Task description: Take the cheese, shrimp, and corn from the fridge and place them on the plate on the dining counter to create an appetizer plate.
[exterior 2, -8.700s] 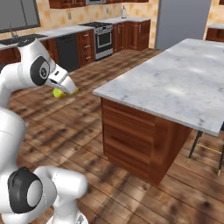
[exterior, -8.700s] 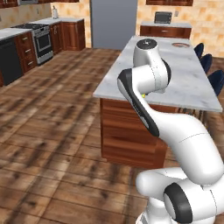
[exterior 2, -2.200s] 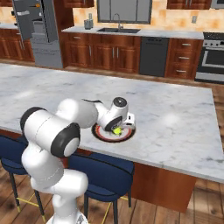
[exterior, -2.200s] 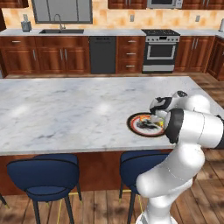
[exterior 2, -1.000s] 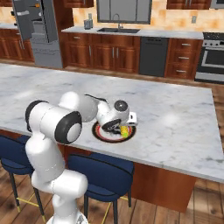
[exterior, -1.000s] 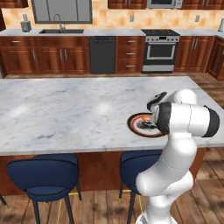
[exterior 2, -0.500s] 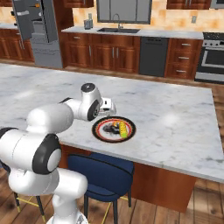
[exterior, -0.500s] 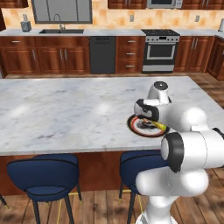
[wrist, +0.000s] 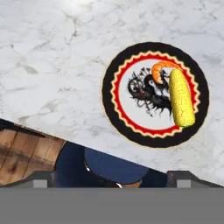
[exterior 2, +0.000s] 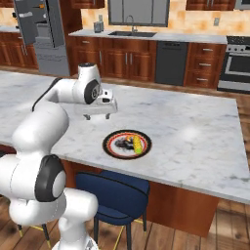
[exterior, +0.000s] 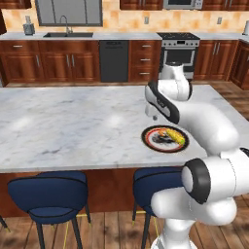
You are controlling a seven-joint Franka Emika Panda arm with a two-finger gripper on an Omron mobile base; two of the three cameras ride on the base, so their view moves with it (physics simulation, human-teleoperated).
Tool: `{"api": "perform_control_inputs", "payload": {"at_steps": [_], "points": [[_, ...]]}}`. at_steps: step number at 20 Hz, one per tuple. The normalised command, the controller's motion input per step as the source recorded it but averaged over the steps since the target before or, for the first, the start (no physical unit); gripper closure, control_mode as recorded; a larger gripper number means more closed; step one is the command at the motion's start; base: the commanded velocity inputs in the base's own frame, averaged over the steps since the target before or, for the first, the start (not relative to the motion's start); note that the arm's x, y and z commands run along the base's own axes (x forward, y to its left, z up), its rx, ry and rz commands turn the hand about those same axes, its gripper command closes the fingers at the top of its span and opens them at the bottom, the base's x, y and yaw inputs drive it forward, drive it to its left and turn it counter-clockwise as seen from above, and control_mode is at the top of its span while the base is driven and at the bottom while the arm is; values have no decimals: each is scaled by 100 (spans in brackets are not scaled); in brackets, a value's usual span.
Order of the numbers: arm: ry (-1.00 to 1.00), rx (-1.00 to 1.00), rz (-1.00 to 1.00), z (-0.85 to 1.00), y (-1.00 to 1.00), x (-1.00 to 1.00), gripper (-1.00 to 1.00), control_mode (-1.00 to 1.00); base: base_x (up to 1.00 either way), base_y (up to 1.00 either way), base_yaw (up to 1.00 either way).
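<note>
Hugging counter edge (exterior 2: 146, 172): plate (wrist: 114, 112)

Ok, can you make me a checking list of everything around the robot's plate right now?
Surface: dining counter, white-grey marble, bare around the plate.
Job's things: plate near the counter's front edge; corn lies on it; shrimp lies on it, by the corn's end. Cheese: nothing seen on the plate.
Clutter: nothing seen.
Tool: tool open, holding nothing, above the counter, off to one side of the plate.
Cables: nothing seen.
Surroundings: blue stools under the counter; fridge, sink and stove along the far wall.
</note>
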Motion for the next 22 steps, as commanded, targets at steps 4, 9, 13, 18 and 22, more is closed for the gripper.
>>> {"api": "perform_control_inputs", "payload": {"at_steps": [4,9,13,18,22], "points": [[16,5,-3,47,4,-94,-100,-100,0,0,0],[-29,-12,-9,0,25,-100,-100,-100,0,0,0],[-22,-10,-6,0,9,-57,-100,100,0,0,0],[0,0,0,0,0,0,-100,100,-29,56,0],[0,0,0,0,0,0,-100,100,-72,100,0]]}}
